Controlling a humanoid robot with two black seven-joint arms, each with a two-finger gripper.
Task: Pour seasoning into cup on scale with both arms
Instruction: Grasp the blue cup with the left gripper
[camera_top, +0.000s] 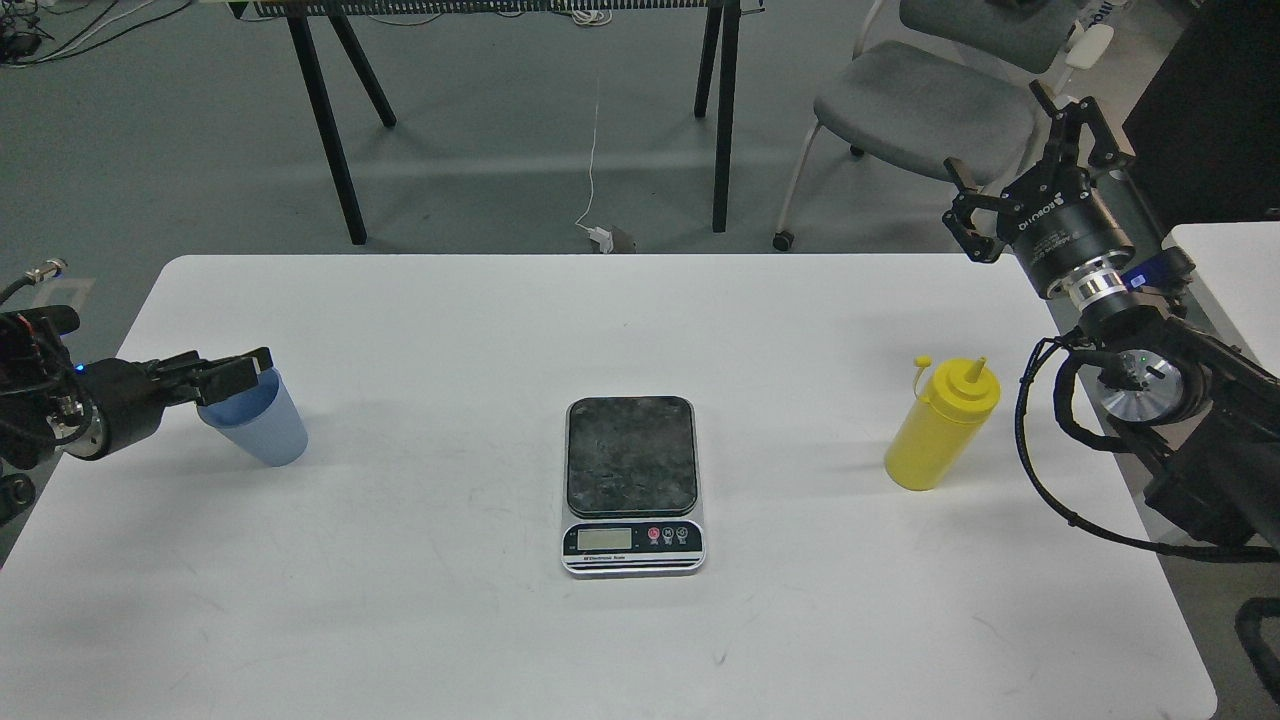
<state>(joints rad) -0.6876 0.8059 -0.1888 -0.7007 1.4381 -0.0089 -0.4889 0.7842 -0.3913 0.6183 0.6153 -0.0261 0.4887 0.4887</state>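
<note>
At the rim of the tilted blue cup (255, 425) at the tabletop's (420, 320) left side, the left claw (238, 370) is opening, presumably to let go of it; the scale (631, 482) in the middle is empty. The right claw (1020, 170) hangs spread open and empty, above and behind the yellow bottle (941, 425) standing untouched at the right, likely awaiting its pour.

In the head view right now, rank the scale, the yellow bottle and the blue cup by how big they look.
1. Scale, clearly the largest.
2. Yellow bottle.
3. Blue cup, though part of its rim is hidden by the left gripper, so its place behind the bottle is unsure.
</note>
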